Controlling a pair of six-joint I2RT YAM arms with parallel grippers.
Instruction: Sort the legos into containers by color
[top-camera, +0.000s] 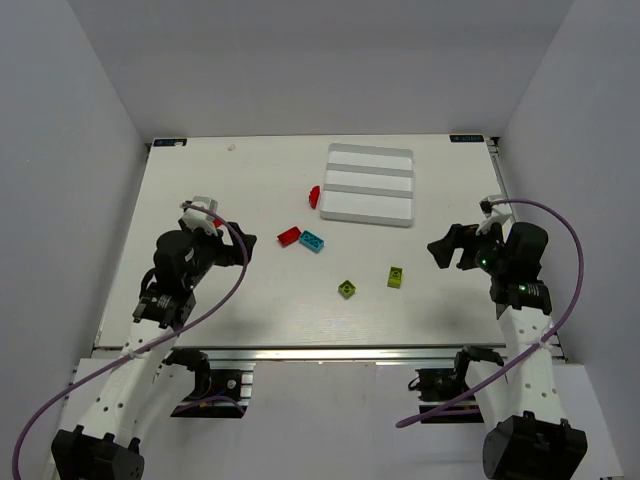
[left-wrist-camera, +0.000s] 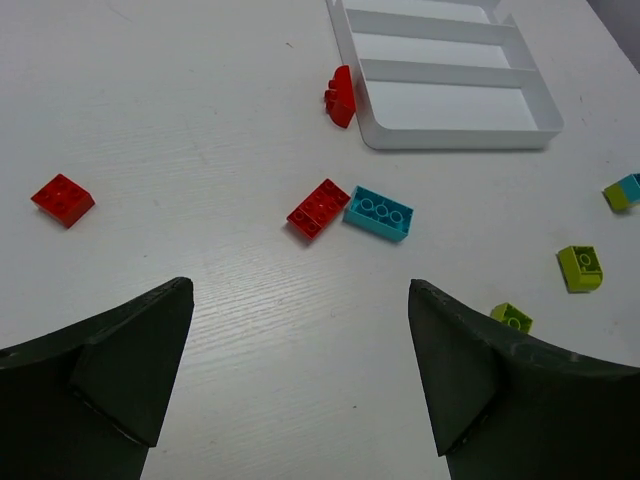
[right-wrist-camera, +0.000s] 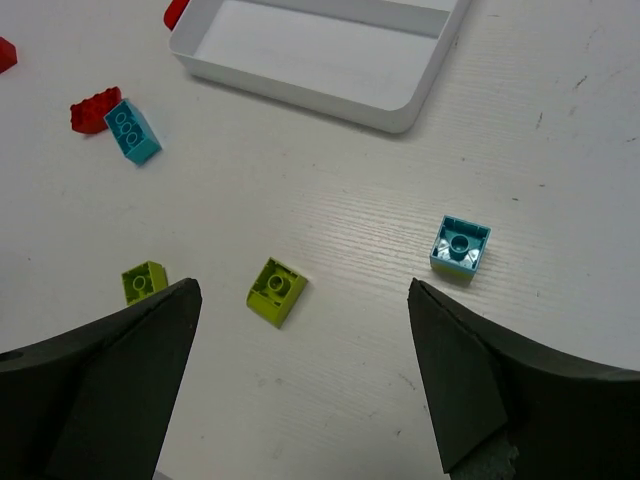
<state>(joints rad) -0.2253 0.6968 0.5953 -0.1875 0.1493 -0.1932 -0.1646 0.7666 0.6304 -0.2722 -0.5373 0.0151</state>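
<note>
The white three-compartment tray (top-camera: 370, 212) lies at the back centre, with nothing in it; it also shows in the left wrist view (left-wrist-camera: 455, 139) and the right wrist view (right-wrist-camera: 300, 98). A red brick (top-camera: 314, 196) leans on its left wall. Another red brick (top-camera: 288, 236) touches a cyan brick (top-camera: 313, 241). Two yellow-green bricks (top-camera: 347, 288) (top-camera: 396, 276) lie nearer. The left wrist view shows a third red brick (left-wrist-camera: 62, 199). The right wrist view shows an upturned cyan brick (right-wrist-camera: 460, 247). My left gripper (top-camera: 243, 248) (left-wrist-camera: 300, 290) and right gripper (top-camera: 440, 250) (right-wrist-camera: 305, 288) are open, holding nothing, above the table.
White walls enclose the table on the left, right and back. The table's near edge runs just ahead of the arm bases. A small white dot (top-camera: 232, 147) lies near the back edge.
</note>
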